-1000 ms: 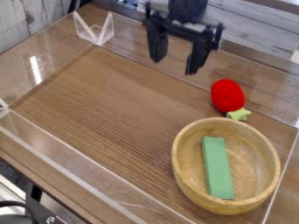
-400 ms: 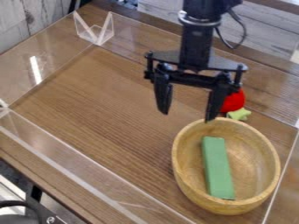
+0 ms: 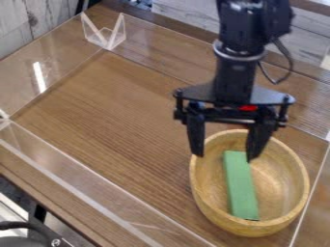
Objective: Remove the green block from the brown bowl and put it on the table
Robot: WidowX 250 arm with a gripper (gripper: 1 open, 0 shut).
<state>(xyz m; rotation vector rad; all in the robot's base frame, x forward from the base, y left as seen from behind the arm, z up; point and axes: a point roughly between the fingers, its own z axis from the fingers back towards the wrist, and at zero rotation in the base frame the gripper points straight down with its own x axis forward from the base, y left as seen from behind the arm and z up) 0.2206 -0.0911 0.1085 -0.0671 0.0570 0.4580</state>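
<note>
The green block (image 3: 240, 188) lies flat inside the brown bowl (image 3: 206, 190), running front to back, at the right front of the table (image 3: 116, 116). My gripper (image 3: 230, 145) hangs over the bowl's far rim, just above the block's far end. Its two black fingers (image 3: 199, 135) point down and stand wide apart, open, with nothing between them. The block's far tip sits below the gap between the fingers. The arm's black wrist rises behind the bowl and hides what stands beyond it.
Clear acrylic walls (image 3: 52, 164) run along the table's left and front edges. A clear V-shaped stand (image 3: 103, 31) sits at the back left corner.
The gripper has travelled from the back of the table toward the front right and down, arriving over the bowl. It stayed open. The red thing behind the bowl is now hidden by the arm.
</note>
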